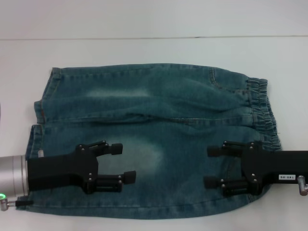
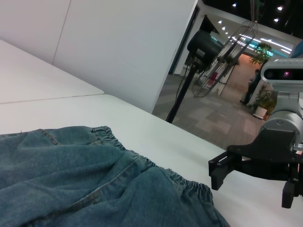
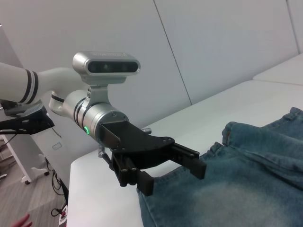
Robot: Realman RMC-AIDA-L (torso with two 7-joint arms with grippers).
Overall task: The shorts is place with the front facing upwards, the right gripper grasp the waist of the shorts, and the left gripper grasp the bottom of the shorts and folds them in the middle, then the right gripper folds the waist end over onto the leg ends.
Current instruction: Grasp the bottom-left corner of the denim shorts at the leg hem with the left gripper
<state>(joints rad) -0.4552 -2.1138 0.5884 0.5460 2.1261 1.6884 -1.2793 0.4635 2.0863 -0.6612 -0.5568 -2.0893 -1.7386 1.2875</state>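
Observation:
The blue-green denim shorts (image 1: 159,115) lie spread flat on the white table (image 1: 144,48). Their ruffled waist (image 1: 262,108) is at the right and the leg ends (image 1: 39,108) are at the left. My left gripper (image 1: 122,162) is open over the near leg, a little inward of the hem, with nothing between its fingers. My right gripper (image 1: 210,166) is open over the near part of the waist end, also holding nothing. In the left wrist view the right gripper (image 2: 253,184) is beside the waist (image 2: 142,163). In the right wrist view the left gripper (image 3: 170,176) is at the edge of the shorts (image 3: 236,184).
White tabletop surrounds the shorts, with a seam line across its far side (image 1: 144,37). The shorts' near edge lies close to the table's front edge. Off the table, a stand with a black fan-like device (image 2: 203,47) shows in the left wrist view.

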